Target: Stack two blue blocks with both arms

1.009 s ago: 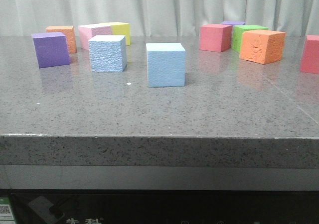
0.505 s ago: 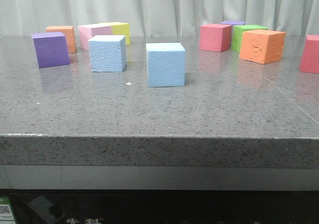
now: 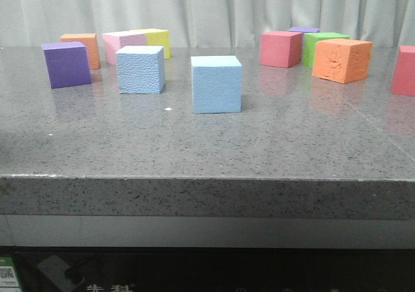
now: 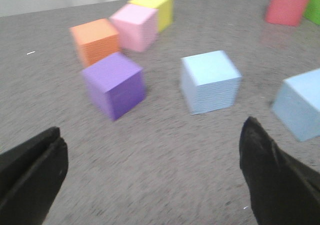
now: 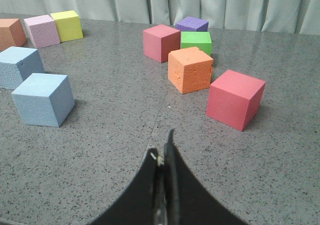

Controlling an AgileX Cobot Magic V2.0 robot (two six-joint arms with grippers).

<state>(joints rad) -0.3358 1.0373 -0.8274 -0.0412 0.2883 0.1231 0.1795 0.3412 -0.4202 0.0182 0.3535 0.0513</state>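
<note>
Grey speckled stone surface [image 3: 207, 149] fills the front view; compared w/ half a sec and a sec ago, nothing on it has really shifted, both blue blocks sit where they were and no arm shows in this view, so stacking hasn't begun, prob. just the approach phase. Pebbled blue block [image 3: 141, 69] stands left of centre, farther back; smooth blue block [image 3: 216, 84] is nearer and to its right, the two apart, both flat on the surface. Purple cube [image 3: 67, 64] sits left of the pebbled one; orange, pink and yellow cubes lie behind at far left, and a red/green/orange group at far right. Left wrist view: left pincer [image 4: 155, 170] has its two dark fingers spread wide apart, nothing between them, hovering over bare surface; pebbled blue block [image 4: 210, 81] lies ahead of it, purple cube [image 4: 113, 84] beside that, smooth blue block [image 4: 300, 105] at the frame edge, blurred, which suggests the cam is moving. Right wrist view: right pincer [image 5: 163, 185] has fingers pressed together, holding nothing; smooth blue block [image 5: 43, 99] and pebbled blue block [image 5: 19, 66] lie well off to its left, w/ a red cube [image 5: 236, 99] and rough orange cube [image 5: 190, 69] closer on the other side. Both blocks look like light sky-blue foam, similar size, one grainy, one w/ cleaner faces.
</note>
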